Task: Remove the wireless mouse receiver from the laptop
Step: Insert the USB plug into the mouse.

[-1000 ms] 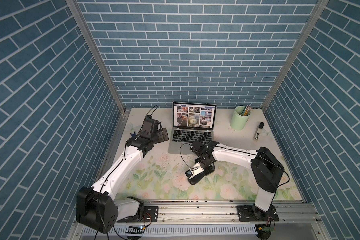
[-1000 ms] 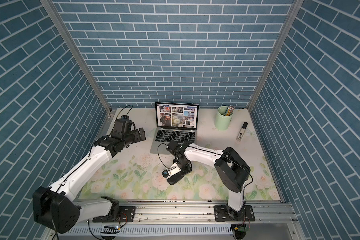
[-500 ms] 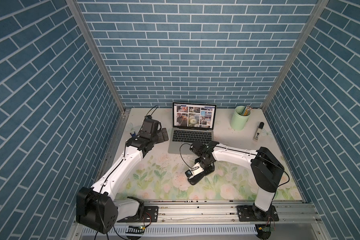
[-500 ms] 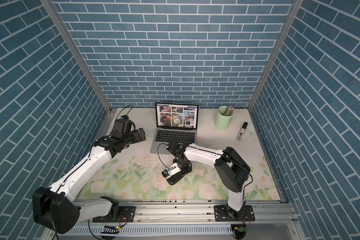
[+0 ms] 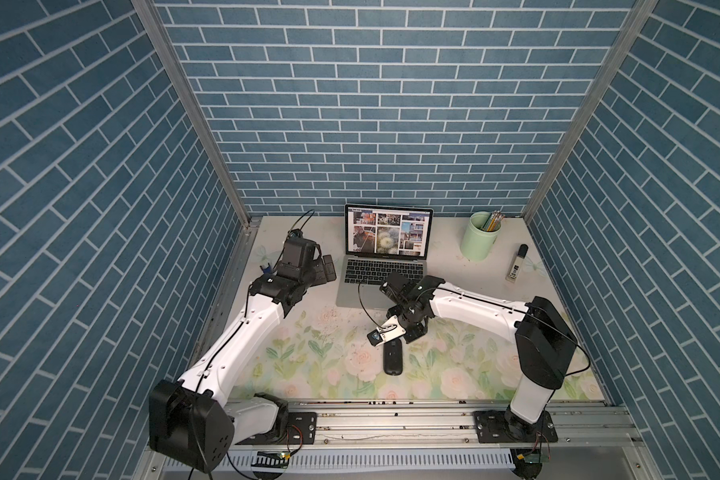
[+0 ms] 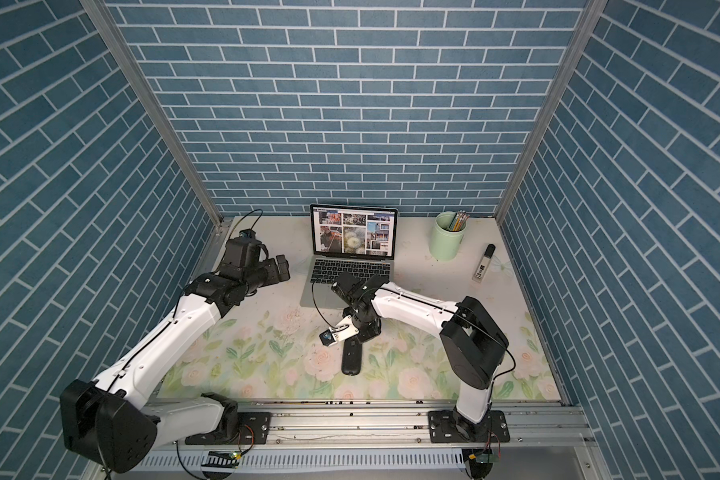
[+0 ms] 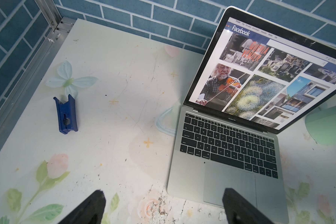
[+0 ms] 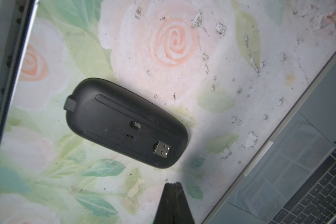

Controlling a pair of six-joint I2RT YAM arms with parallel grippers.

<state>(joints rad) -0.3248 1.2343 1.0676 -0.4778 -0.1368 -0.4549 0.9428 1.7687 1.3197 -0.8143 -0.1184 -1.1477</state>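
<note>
Right end effector (image 8: 172, 187): clenched, nothing seen gripped between its fingers. It is pointed down at the floral surface (image 8: 221, 58), with its tip just beside the mouse (image 8: 124, 122), between the mouse and the laptop (image 8: 299, 174). Contact with the surface cannot be told.

The mouse is laid upside down, well clear of the laptop's front edge. The wireless mouse receiver (image 8: 162, 149) is seen at the recess in the mouse's underside, at the end nearer the laptop, with its silver USB plug exposed. It is out of the laptop. Whether it is fully seated in the recess cannot be told.

Left end effector (image 7: 164, 191): released, jaws spread wide, nothing between them. It is held above the laptop's left front corner; in the left wrist view one finger is seen over the trackpad (image 7: 229, 180), the other over bare surface.

The laptop is open with a photo grid on screen, set at the back of the surface in both top views. A blue clip (image 7: 66, 114) is lying apart on its left, near the wall. A green cup (image 5: 479, 237) of pencils is standing on its right.
</note>
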